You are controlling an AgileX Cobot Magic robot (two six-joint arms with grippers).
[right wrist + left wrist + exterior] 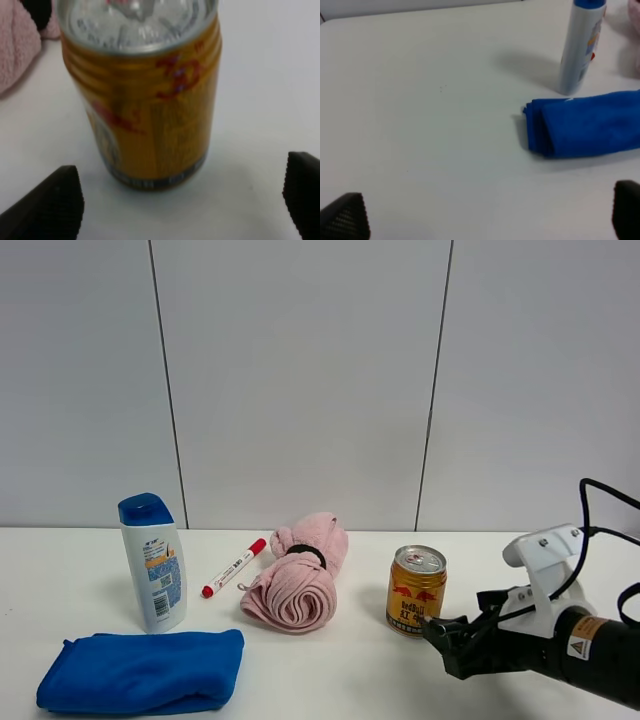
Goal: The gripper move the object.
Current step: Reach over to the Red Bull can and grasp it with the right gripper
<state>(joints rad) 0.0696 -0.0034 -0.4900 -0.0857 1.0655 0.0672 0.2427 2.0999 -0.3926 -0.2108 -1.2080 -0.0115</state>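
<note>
A white matte counter (340, 680) is running back to a wall (300, 380) of pale grey panels split by 2 thin vertical seams. The gold can (416, 590) is standing upright on it, right of a rolled pink towel (297, 575). The right hand (440, 633) is hovering low just beside the can, fingers spread apart, neither touching it. The left hand (485, 217) is hanging over bare counter, fingers wide apart, near a folded blue cloth (140, 670) and a white bottle (153, 562).
</note>
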